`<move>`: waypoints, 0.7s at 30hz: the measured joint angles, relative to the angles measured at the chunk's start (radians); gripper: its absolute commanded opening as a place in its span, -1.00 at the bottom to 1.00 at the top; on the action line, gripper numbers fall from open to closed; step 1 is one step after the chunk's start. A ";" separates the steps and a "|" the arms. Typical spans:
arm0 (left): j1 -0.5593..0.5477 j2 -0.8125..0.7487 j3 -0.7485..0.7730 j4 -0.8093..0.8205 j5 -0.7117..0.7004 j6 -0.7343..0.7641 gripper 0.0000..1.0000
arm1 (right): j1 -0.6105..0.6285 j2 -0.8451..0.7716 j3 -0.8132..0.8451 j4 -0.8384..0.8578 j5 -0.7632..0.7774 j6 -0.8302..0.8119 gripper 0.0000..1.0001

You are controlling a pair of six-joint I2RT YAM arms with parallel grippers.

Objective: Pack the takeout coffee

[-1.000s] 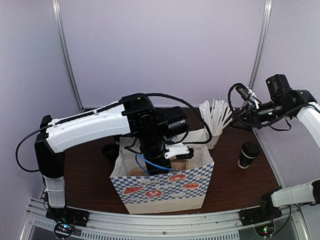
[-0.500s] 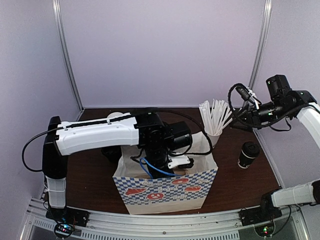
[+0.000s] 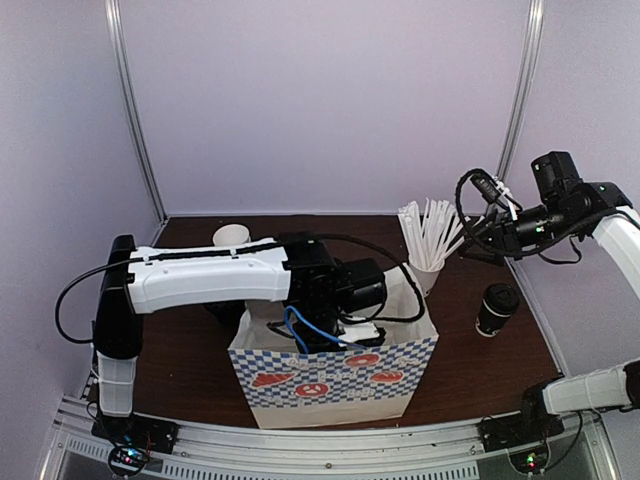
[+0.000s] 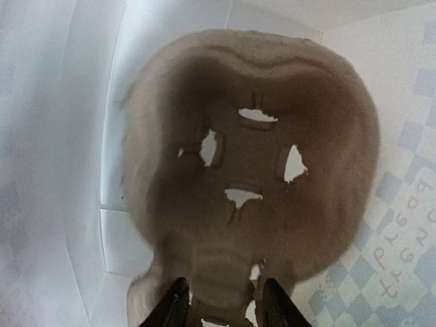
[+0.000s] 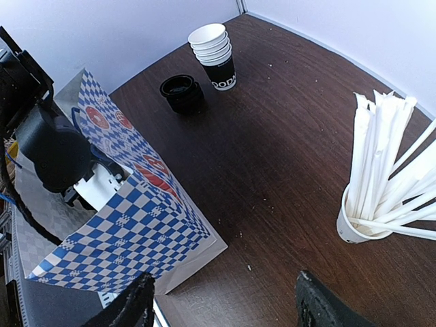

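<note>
1. Top external view: we list one takeout coffee (image 3: pixel 497 308), a short black paper cup with a black lid. Its pale print is too small to read. It stands upright on the table (image 3: pixel 180 360), right of the checkered bag (image 3: pixel 340 385) and apart from it.
2. Left wrist view: the left gripper (image 4: pixel 221 308) is inside the bag, over a brown pulp carrier (image 4: pixel 252 170). Its fingers are partly spread, and we cannot tell whether they pinch it. Writing on the bag wall is partly readable, with "bread" legible.
3. Right wrist view: the right gripper (image 5: pixel 225 306) is spread wide and empty, near the bag. Beyond the bag we note stacked cups (image 5: pixel 214 58) with "OOD" legible.
</note>
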 measured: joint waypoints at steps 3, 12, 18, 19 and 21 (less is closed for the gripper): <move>0.000 0.000 0.000 -0.003 -0.001 -0.004 0.20 | 0.000 -0.002 0.000 0.000 0.000 0.000 0.44; 0.000 0.000 0.034 -0.033 -0.001 -0.003 0.21 | 0.000 -0.040 0.000 -0.001 0.000 0.000 0.48; 0.000 -0.007 0.211 -0.100 -0.011 0.008 0.21 | -0.001 -0.016 0.043 -0.047 0.000 -0.001 0.46; 0.000 -0.012 0.240 -0.110 -0.012 0.011 0.21 | -0.001 -0.009 0.056 -0.054 0.002 -0.004 0.45; 0.000 -0.038 0.291 -0.120 -0.011 0.019 0.22 | -0.001 0.005 0.085 -0.079 0.010 -0.012 0.45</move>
